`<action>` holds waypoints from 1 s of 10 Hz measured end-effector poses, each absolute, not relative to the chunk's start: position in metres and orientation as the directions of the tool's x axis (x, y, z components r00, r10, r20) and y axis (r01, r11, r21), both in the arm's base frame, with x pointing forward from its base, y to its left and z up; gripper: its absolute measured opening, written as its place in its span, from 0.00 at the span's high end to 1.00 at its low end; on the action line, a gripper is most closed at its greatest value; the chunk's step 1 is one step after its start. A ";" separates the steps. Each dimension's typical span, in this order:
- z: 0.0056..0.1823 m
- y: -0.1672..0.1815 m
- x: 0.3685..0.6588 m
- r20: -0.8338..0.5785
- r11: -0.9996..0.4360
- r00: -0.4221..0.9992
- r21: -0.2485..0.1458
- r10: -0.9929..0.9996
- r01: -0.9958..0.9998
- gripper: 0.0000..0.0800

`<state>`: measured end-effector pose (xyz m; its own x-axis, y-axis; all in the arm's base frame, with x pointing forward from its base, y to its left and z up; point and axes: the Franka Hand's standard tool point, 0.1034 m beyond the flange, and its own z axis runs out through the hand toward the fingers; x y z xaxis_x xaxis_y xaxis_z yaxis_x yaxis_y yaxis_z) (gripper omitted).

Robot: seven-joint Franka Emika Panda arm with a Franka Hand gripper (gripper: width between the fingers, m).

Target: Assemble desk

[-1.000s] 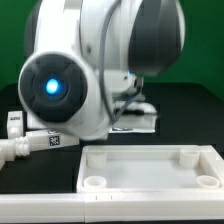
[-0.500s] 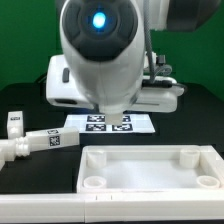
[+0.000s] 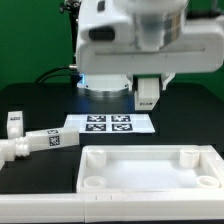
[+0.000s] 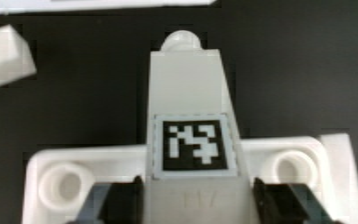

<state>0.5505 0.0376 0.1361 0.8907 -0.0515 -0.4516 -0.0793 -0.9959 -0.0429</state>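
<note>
Your gripper (image 4: 194, 200) grips a tagged leg (image 4: 194, 110) by its sides, held aloft near the marker board (image 3: 108, 124), just beyond a long edge of the desk top (image 3: 150, 172) on the table (image 3: 30, 185). Watch the next move: a tilted leg could miss a corner hole (image 3: 186, 156), catch the rim and twist in the jaws.

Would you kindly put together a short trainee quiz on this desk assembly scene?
1. True or false: the gripper is shut on a tagged leg.
2. In the exterior view, the marker board lies: A) beyond the desk top; B) inside the desk top; C) on top of the held leg.
3. What shape are the desk top's corner holes?
Key: 1 true; 2 A; 3 round.
</note>
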 end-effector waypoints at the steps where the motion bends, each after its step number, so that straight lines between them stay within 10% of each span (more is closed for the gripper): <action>1: 0.135 0.037 0.545 -0.422 -0.996 0.905 -0.045 -0.056 -0.083 0.64; 7: 0.177 0.078 0.616 0.123 -0.992 0.989 -0.105 -0.082 -0.069 0.64; 10: 0.170 0.075 0.618 0.297 -0.993 0.950 -0.102 -0.093 -0.065 0.64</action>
<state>0.6182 0.0748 0.1701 0.9502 -0.0932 0.2973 -0.0653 -0.9926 -0.1024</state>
